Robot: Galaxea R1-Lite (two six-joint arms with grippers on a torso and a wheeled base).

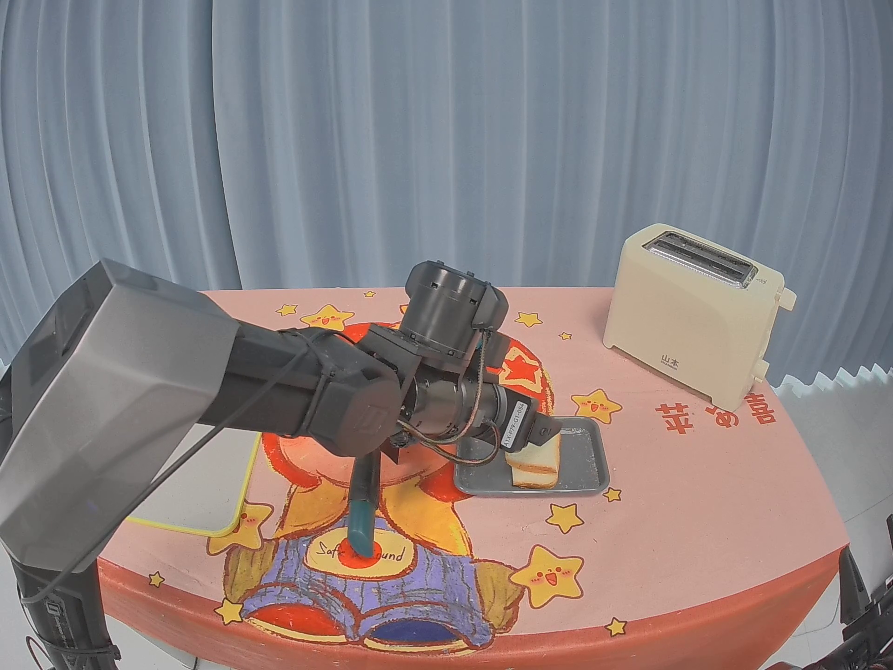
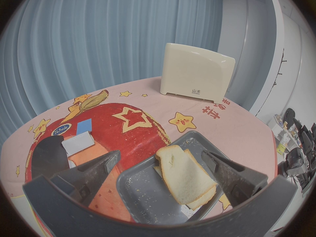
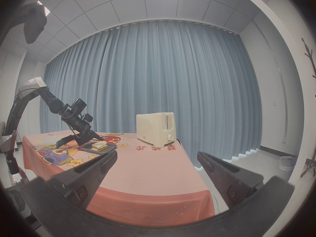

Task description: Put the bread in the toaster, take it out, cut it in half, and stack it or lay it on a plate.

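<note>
The left tool (image 2: pixel 160 155) hangs spread just above the bread (image 2: pixel 184 176), whose slices lie overlapped in the tray (image 2: pixel 141 195) between its jaws; the right tool (image 3: pixel 156 157) is spread too, well off the bench (image 3: pixel 154 175). The bread looks light, soft and crumbly, so a gentle pinch across the crusts should suit. The toaster (image 2: pixel 194 71) beyond the left tool bears a small printed mark

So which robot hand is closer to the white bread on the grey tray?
Left. The open left gripper hovers over the white bread slices; the right gripper is off beyond the pink table.
</note>
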